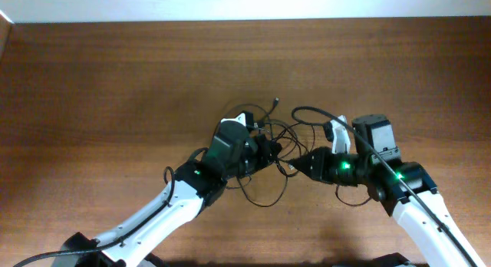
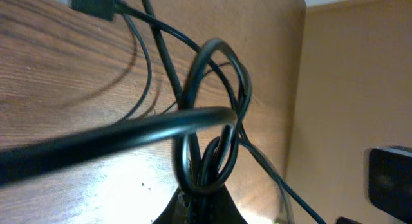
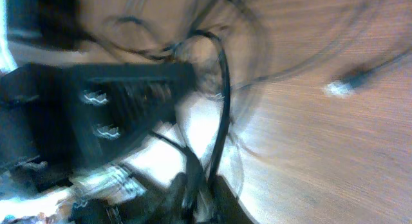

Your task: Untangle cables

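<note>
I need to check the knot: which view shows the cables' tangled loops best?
Left wrist: the cables loop sharp and close, crossings clear. Overhead shows them small and crowded between the arms' ends; right wrist shows them motion-blurred.

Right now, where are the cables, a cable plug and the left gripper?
cables [image 2: 161,124]: left wrist view, strand crossing the foreground.
plug [image 2: 93,2]: left wrist view, its black body.
left gripper [image 2: 201,197]: left wrist view, between fingers pinching the loops.
</note>
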Motion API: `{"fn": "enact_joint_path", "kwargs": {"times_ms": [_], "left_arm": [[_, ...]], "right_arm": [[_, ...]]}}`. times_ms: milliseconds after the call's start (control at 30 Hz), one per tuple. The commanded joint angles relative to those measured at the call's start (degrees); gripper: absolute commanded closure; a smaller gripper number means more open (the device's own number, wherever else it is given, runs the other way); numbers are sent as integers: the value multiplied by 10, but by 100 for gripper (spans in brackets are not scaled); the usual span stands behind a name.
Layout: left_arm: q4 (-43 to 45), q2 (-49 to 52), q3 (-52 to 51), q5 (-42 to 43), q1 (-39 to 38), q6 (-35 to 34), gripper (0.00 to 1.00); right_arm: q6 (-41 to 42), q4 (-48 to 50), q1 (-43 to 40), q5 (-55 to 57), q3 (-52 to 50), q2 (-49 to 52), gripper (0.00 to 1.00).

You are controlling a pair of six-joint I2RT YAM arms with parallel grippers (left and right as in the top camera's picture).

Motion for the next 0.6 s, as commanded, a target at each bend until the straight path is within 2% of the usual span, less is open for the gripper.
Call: {"fn": "enact_joint_path", "kwargs": {"times_ms": [0, 100, 167, 233, 267, 333, 400, 567], "left_arm": [[32, 0, -4, 21, 79, 17, 100], [26, -1, -4, 48, 103, -66, 100], [36, -1, -4, 60, 106, -58, 100], [25, -1, -4, 38, 106, 38, 100], [18, -1, -4, 34, 106, 94, 100], [10, -1, -4, 35, 106, 167, 100], [10, -1, -4, 35, 106, 181, 100], [10, -1, -4, 30, 95, 237, 100]], "right_arm": [[-8, -60, -8, 194, 0, -9, 79], [-7, -89, -7, 187, 0, -9, 78], [-8, -91, -1, 156, 0, -9, 76], [-27, -54, 12, 69, 0, -9, 65], [-62, -17, 23, 11, 0, -9, 59], [-69, 32, 55, -8, 0, -6, 58], [-58, 59, 77, -5, 0, 10, 58], [83, 123, 116, 54, 0, 93, 59]]}}
